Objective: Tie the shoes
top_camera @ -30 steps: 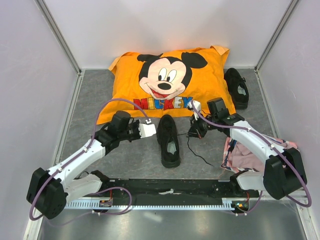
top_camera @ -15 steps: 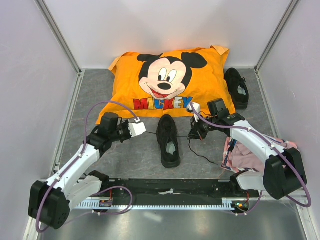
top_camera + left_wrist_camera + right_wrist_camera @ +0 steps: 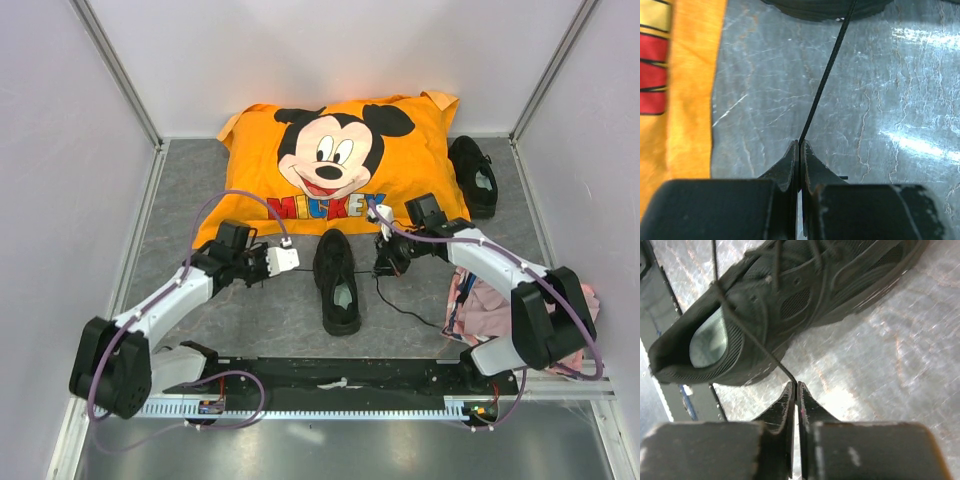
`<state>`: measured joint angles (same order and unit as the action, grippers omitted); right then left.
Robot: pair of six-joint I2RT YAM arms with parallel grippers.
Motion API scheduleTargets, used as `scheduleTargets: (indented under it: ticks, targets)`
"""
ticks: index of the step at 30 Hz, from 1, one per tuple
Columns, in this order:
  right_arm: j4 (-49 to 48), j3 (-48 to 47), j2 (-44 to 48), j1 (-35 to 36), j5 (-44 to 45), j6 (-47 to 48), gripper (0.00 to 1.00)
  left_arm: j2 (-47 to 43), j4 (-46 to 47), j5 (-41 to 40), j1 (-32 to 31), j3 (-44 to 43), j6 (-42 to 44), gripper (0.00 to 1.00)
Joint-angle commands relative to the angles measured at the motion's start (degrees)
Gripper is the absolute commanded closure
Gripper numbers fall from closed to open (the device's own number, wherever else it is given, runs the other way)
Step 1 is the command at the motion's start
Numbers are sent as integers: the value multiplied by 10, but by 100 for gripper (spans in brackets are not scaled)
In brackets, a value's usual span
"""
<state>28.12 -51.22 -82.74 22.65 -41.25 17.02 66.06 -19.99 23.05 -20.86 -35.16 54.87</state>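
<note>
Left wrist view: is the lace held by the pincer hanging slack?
No: the lace runs straight and taut from the shut left pincer up to the shoe.

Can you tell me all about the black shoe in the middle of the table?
The black shoe is a low mesh sneaker with a pale insole, upright on the grey table, toe toward the orange pillow. Its thin laces are untied: the left gripper pinches one lace, the right gripper the other.

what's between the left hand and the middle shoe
Only a thin black lace, stretched straight from the shut left hand to the shoe, over bare grey tabletop. The left wrist view shows it best.
</note>
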Motion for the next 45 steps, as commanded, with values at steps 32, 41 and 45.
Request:
scheduleTargets:
  ticks: [32, 41, 45]
  targets:
    - [143, -39, 69, -37, 20, 175, 7, 15, -73, 192, -24, -90, -18, 24]
    - [138, -34, 33, -36, 45, 129, 9, 151, -10, 122, -101, -119, -35, 46]
    - [141, -34, 35, -37, 46, 123, 9, 180, 42, 102, -111, -128, -82, 51]
